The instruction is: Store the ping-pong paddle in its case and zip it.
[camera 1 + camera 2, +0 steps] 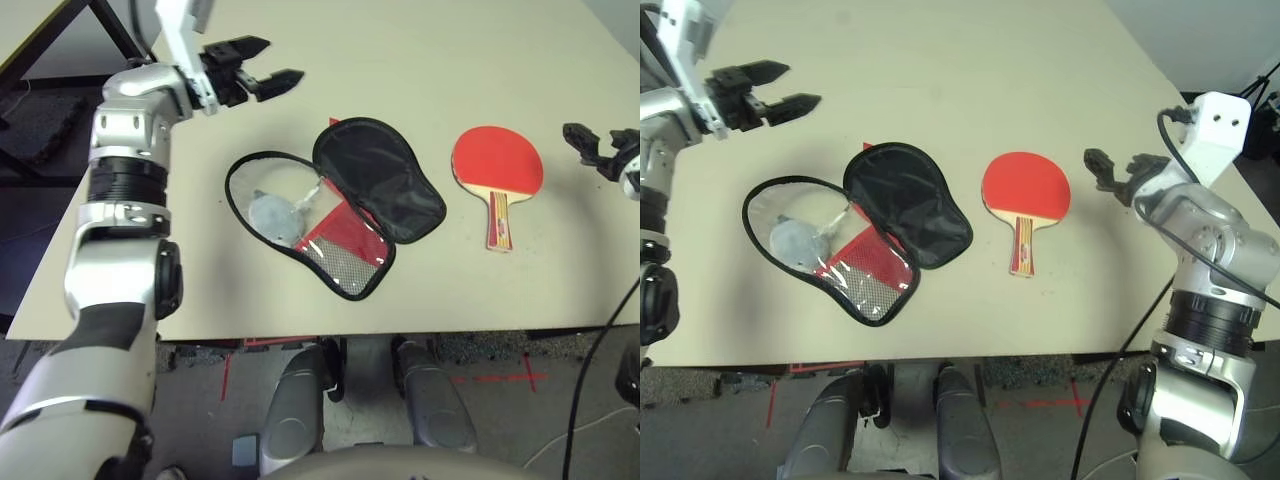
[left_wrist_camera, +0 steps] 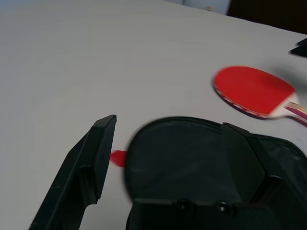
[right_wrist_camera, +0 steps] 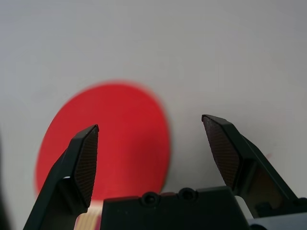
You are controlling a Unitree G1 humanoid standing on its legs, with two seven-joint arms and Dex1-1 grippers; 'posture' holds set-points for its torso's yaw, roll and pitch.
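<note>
Table (image 1: 420, 40): smooth, matt, pale beige top with a plain laminate look. Ping-pong paddle (image 1: 497, 160): blade faced in matt red rubber, even and unmarked; handle (image 1: 499, 222) of light bare wood with red and dark stripes. Case (image 1: 380, 180): opened flap lined in black woven cloth with a faint sheen, edged in black zipper tape; lower half shows red fabric, a glossy clear plastic film catching glare, and fine mesh. Left gripper (image 1: 262, 68) and right gripper (image 1: 1112, 172): hard matt black plastic fingers; finger pads (image 3: 87, 163) carry a fine cross-hatched texture. Forearm (image 1: 125, 180): brushed silver metal shells, satin, with black ribbed bands.
</note>
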